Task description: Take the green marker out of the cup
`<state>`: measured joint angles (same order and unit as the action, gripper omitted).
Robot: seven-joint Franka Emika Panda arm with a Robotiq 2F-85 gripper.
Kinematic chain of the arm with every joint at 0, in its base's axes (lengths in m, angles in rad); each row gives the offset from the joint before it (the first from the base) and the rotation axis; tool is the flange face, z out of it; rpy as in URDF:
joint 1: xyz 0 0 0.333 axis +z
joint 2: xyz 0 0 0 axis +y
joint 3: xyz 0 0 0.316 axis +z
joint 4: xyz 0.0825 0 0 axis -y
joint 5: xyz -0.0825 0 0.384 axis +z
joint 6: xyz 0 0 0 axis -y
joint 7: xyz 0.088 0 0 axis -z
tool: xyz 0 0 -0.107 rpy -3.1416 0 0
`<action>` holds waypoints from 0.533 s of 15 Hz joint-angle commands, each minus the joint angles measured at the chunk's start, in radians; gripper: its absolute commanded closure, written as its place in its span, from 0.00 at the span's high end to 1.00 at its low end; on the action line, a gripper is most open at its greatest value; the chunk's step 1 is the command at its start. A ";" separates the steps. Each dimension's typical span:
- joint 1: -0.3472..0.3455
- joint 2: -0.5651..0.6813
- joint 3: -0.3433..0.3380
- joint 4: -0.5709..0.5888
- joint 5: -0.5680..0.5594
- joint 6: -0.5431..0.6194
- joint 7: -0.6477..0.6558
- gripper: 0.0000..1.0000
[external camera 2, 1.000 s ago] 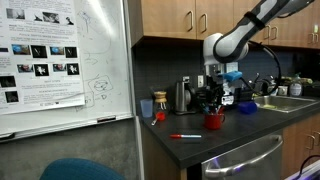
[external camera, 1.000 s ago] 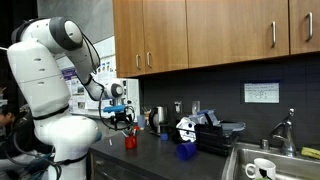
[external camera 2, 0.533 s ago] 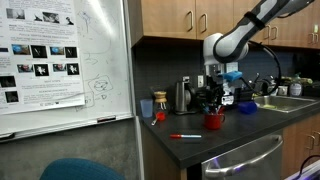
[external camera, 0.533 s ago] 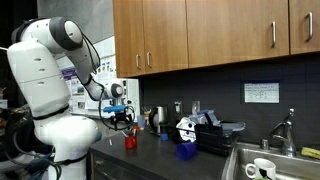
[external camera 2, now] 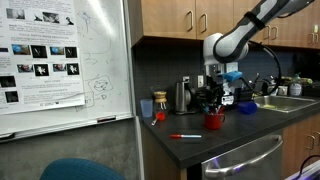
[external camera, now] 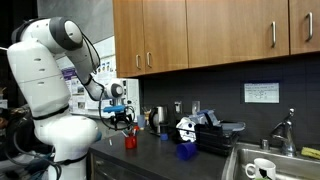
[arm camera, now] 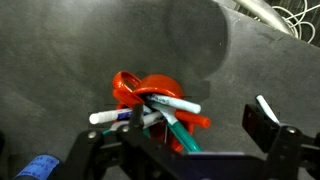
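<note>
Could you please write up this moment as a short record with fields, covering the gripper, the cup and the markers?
gripper: open, hanging just above the cup
cup: small, red, standing on the dark counter
green marker: in the cup, leaning out over its rim
other markers: at least one white marker in the cup with it
loose pen: reddish, lying on the counter apart from the cup
task state: green marker not yet gripped or lifted

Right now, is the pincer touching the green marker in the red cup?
Cannot tell. In the wrist view the open pincer flanks the red cup, and the green marker sticks out between its jaws.
</note>
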<state>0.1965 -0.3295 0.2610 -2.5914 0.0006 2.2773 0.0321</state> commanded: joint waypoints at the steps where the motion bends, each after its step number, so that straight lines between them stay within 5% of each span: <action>1: 0.013 0.001 -0.013 0.001 -0.006 -0.002 0.004 1.00; 8: 0.020 0.056 -0.005 0.038 -0.010 -0.003 -0.001 1.00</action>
<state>0.2012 -0.3186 0.2614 -2.5871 0.0006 2.2773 0.0319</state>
